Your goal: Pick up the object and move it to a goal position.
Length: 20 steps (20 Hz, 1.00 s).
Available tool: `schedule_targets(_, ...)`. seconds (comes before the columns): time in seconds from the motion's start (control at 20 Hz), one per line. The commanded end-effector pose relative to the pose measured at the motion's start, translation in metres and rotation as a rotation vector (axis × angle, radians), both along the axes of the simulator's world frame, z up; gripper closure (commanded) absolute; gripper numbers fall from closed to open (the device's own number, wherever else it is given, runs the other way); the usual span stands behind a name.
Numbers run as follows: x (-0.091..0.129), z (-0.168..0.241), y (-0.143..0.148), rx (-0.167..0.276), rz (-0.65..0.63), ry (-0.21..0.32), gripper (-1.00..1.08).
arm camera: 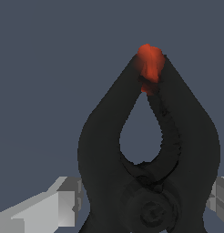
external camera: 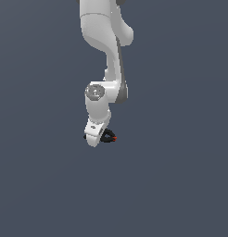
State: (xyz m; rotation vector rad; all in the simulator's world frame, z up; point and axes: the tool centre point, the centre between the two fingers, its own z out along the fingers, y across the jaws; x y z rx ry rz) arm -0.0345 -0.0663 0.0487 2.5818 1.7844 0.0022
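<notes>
The object is a small black spring clamp (external camera: pixel 107 137) with an orange-red tip (external camera: pixel 115 138); it sits right at the lower end of my white arm. In the exterior view my gripper (external camera: pixel 98 139) is down on it and hides most of its body, with the tip poking out to the exterior view's right. In the wrist view the clamp (arm camera: pixel 186 136) fills the frame, its orange-red tip (arm camera: pixel 150 63) pointing away. My gripper (arm camera: pixel 145 205) straddles its rounded body. Both grey fingers (arm camera: pixel 50 207) stand open at the clamp's sides. The handles are out of view.
A plain dark blue-grey surface (external camera: pixel 180 185) lies all around. The white arm (external camera: pixel 104 46) comes down from the top of the exterior view. No goal marker shows in either view.
</notes>
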Motion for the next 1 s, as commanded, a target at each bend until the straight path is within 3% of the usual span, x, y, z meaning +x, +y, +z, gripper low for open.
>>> schedule_targets(0.0, 0.002, 0.016, 0.010, 0.000, 0.001, -0.002, 1.08)
schedule_targets(0.45, 0.010, 0.069, 0.044, 0.001, 0.002, 0.002, 1.08)
schedule_targets(0.95, 0.013, 0.074, 0.048, 0.002, 0.001, 0.003, 1.08)
